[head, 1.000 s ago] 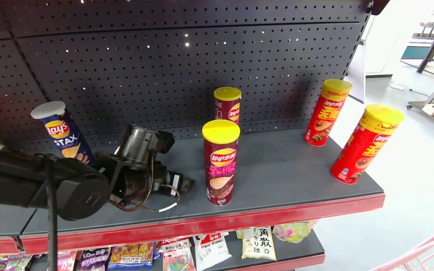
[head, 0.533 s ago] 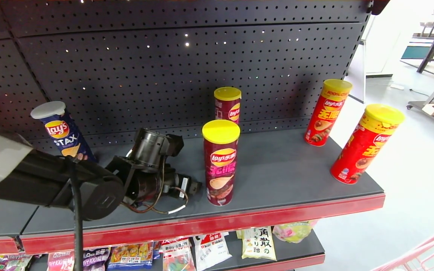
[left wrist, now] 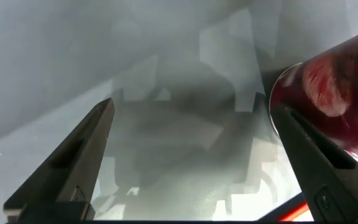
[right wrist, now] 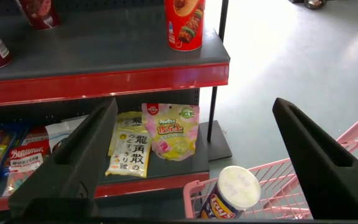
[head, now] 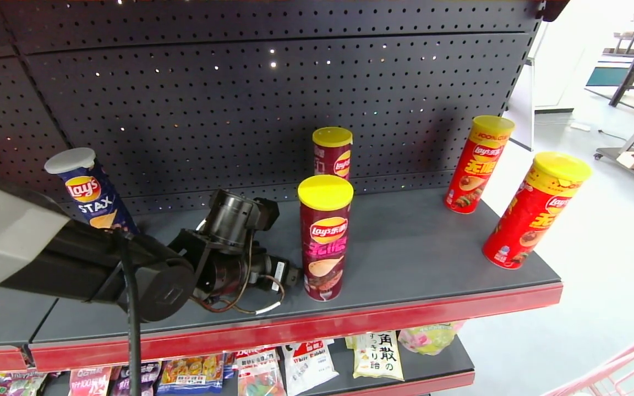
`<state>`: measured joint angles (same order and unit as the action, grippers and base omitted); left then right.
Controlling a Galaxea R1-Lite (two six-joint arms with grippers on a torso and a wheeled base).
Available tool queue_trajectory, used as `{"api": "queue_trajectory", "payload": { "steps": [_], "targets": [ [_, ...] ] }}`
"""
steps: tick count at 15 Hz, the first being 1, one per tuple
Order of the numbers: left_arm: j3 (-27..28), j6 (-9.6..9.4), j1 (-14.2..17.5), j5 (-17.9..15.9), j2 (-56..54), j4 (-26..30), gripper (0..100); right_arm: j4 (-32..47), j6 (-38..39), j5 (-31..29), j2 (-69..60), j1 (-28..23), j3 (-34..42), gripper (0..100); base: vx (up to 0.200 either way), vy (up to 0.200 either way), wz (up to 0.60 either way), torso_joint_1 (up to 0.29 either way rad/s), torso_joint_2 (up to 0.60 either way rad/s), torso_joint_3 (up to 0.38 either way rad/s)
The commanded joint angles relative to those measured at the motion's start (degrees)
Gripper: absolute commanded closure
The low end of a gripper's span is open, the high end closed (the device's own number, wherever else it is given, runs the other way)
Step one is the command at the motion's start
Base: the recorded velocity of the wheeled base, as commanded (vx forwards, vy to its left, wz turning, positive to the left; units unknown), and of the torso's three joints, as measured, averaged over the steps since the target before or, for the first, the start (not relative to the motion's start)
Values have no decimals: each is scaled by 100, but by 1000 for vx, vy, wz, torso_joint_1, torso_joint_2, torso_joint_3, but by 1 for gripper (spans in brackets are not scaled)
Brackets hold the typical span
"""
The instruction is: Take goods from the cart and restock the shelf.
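Observation:
My left gripper [left wrist: 191,112] is open low over the grey shelf [head: 405,247], with nothing between its fingers. The front maroon can with a yellow lid [head: 324,236] stands just beside its wrist [head: 229,253]. In the left wrist view that can's base [left wrist: 331,93] sits against one finger [left wrist: 309,155]. My right gripper [right wrist: 194,106] hangs open above the pink cart [right wrist: 303,193]. A blue can with a white lid [right wrist: 232,193] stands in the cart. A similar blue can [head: 90,192] leans on the shelf at the left.
A second maroon can [head: 332,153] stands by the pegboard. Two red cans [head: 478,164] [head: 534,210] stand at the shelf's right end. Snack bags [head: 377,355] lie on the lower shelf. A cart corner [head: 619,363] shows at bottom right.
My left arm has slid right along the shelf up to the front maroon can, which has shifted slightly to the right.

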<state>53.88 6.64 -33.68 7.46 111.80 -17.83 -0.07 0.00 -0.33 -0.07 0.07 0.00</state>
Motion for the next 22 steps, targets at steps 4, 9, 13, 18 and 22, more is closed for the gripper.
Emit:
{"api": "queue_trajectory", "payload": {
  "steps": [4,9,13,18,22],
  "targets": [
    [35,4,-24,1,17,-1,0,-1,0,-2,7,1,0,0,0,0,0,0,0,0],
    [61,4,-24,10,17,-1,0,7,0,-2,7,1,0,0,0,0,0,0,0,0],
    [123,4,-68,10,26,8,0,-1,0,-2,7,1,0,0,0,0,0,0,0,0],
    [123,4,-86,10,52,8,0,-1,0,-2,7,1,0,0,0,0,0,0,0,0],
    [149,4,-130,54,79,-1,0,7,0,-2,7,1,0,0,0,0,0,0,0,0]
  ]
}}
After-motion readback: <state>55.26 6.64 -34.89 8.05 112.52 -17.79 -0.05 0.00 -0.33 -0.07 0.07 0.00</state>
